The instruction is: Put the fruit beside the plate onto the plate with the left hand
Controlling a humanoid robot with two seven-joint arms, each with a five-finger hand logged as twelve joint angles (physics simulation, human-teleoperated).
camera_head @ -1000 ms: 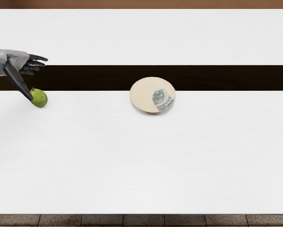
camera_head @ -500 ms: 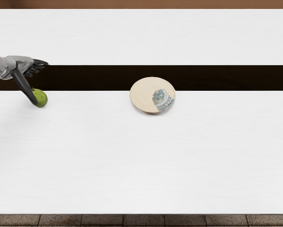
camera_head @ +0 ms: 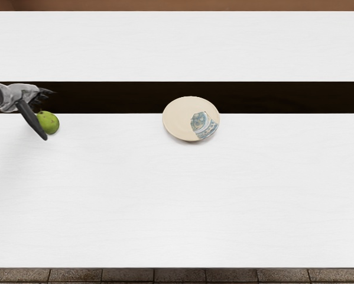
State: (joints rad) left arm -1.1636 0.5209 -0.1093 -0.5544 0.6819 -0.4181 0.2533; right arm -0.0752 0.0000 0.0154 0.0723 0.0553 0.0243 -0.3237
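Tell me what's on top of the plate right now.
Nothing lies on the plate. Only its own blue painted patch shows, and nothing covers it. The green fruit is far to the left, at the left hand, which hides its left edge.

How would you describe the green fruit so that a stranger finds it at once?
On the white table, follow the dark gap to its left end. There, beside the left hand, lies the fruit: small, round, green, unlike the flat cream plate.

Left robot hand (camera_head: 26, 98) beside green fruit (camera_head: 48, 122)
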